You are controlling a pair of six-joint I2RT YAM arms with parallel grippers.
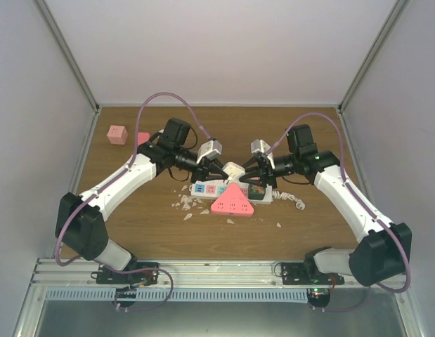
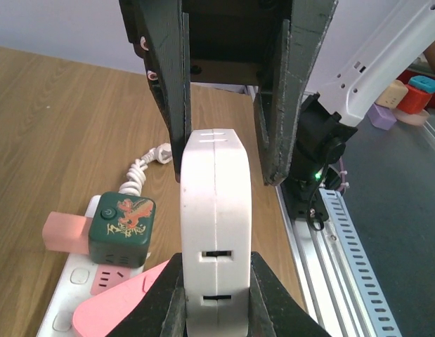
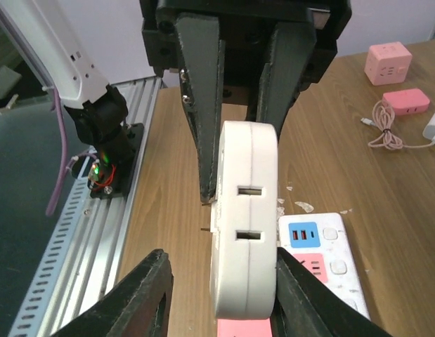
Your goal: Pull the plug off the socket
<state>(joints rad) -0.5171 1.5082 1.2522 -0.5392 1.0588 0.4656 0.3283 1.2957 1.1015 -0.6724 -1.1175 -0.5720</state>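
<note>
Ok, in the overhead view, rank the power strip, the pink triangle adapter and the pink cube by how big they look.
1. power strip, longest though partly covered
2. pink triangle adapter
3. pink cube, clearly smallest, though it sits farther back

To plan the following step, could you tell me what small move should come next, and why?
Probably close the right gripper: it is still partly open around the white plug, which the left gripper clamps, held beside the socket rather than in it.
</note>
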